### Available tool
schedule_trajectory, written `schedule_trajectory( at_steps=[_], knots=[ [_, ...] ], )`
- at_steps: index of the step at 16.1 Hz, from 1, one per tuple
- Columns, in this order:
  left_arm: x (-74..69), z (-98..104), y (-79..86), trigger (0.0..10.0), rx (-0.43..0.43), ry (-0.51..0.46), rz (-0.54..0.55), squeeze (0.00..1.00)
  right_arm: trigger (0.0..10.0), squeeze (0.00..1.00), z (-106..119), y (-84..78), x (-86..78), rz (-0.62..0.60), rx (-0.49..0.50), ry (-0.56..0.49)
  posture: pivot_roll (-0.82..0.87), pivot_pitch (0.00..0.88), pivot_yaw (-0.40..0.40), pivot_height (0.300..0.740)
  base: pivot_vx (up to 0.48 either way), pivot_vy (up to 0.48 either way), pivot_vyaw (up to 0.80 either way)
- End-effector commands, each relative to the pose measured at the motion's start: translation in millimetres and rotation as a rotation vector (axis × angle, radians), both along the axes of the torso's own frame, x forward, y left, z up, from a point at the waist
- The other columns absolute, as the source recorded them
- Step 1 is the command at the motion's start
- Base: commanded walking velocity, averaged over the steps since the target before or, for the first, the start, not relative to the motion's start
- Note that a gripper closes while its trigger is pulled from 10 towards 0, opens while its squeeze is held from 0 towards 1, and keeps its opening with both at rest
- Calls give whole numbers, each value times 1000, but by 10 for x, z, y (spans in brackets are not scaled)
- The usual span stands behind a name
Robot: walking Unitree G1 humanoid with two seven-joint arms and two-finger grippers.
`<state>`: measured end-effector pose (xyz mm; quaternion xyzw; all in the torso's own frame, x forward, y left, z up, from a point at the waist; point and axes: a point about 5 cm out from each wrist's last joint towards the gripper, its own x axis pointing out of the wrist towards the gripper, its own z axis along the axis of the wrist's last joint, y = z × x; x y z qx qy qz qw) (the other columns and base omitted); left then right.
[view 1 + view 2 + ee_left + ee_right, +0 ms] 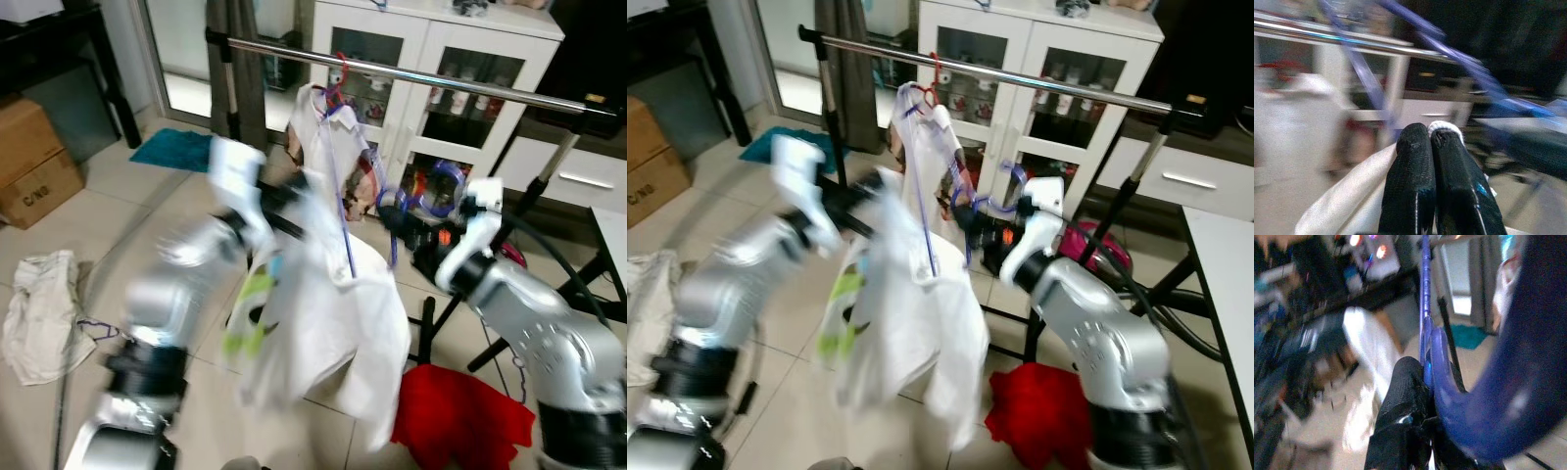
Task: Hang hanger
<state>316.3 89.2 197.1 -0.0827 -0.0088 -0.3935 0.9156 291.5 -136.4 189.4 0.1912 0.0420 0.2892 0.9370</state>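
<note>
Far left on the tiled floor I see a crumpled pale cloth (39, 313), with a brown cardboard box (34, 162) behind it and a teal mat (176, 149) further back.

My left arm is raised and blurred. In its wrist view the left claw (1430, 134) has its black fingertips pressed together on a fold of the white shirt (323, 323).

The shirt hangs mid-frame, long and loose, with green patches on its left side; the collar of another white shirt behind it sits just under the chrome clothes rail (411, 76), beside a small red hook (338, 70).

The thin blue plastic hanger (345, 211) runs down the shirt front and curls out to the right, below the rail.

The right claw (392, 211) is clamped on that hanger; its wrist view shows the hanger seated against the black finger (1403, 396).

A red cloth (460, 416) lies on the floor by the rack's foot. A white glass-door cabinet (431, 59) stands behind.
</note>
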Motion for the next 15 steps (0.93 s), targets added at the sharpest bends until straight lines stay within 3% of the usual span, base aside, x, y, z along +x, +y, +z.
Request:
schedule_trajectory(
  at_steps=[1,2,4,5,6,7,8,9,10,11,12,14,15],
  knots=[
    [-135,95,-199,0,-24,-19,-100,0,0,0,114,-43,90,-71,100,-35,94,0,-41,740,0,0,0],
    [-204,86,-233,0,-13,-15,-126,0,0,0,172,-74,172,-140,173,-42,98,0,-42,740,0,0,0],
    [-297,32,-146,0,-1,22,-113,0,0,0,238,-241,272,-273,238,-59,108,0,-33,740,0,0,0],
    [-321,-29,-79,0,20,37,-88,0,0,0,267,-283,276,-273,312,-59,106,0,-28,740,0,0,0],
    [-294,-88,21,0,24,49,-7,0,0,0,333,-272,239,-215,461,-68,90,0,-19,740,0,0,0],
    [-280,-73,73,0,-2,44,28,0,0,0,363,-289,222,-227,491,-88,85,0,-18,740,0,0,0],
    [-274,5,134,0,-66,28,53,0,0,0,374,-324,212,-267,459,-111,80,0,-19,740,0,0,0],
    [-256,246,320,0,-232,-21,92,0,0,0,373,-414,201,-352,409,-147,84,0,-37,740,0,0,0],
    [-226,364,495,0,-313,-40,142,0,0,0,351,-475,196,-382,423,-138,88,0,-40,740,0,0,0],
    [-214,357,574,0,-296,-30,175,0,0,0,313,-485,195,-378,373,-124,92,0,-42,740,0,0,0],
    [-214,241,668,0,-180,5,225,0,0,0,208,-476,178,-365,178,-108,100,0,-44,740,0,0,0],
    [-276,-73,726,0,7,91,322,0,10000,0,-24,-399,47,-313,-79,-10,99,0,-37,740,0,0,0],
    [-315,-208,727,7412,60,128,366,0,10000,0,-100,-355,-71,-271,-181,-5,93,0,-36,740,0,0,0]
  ],
)
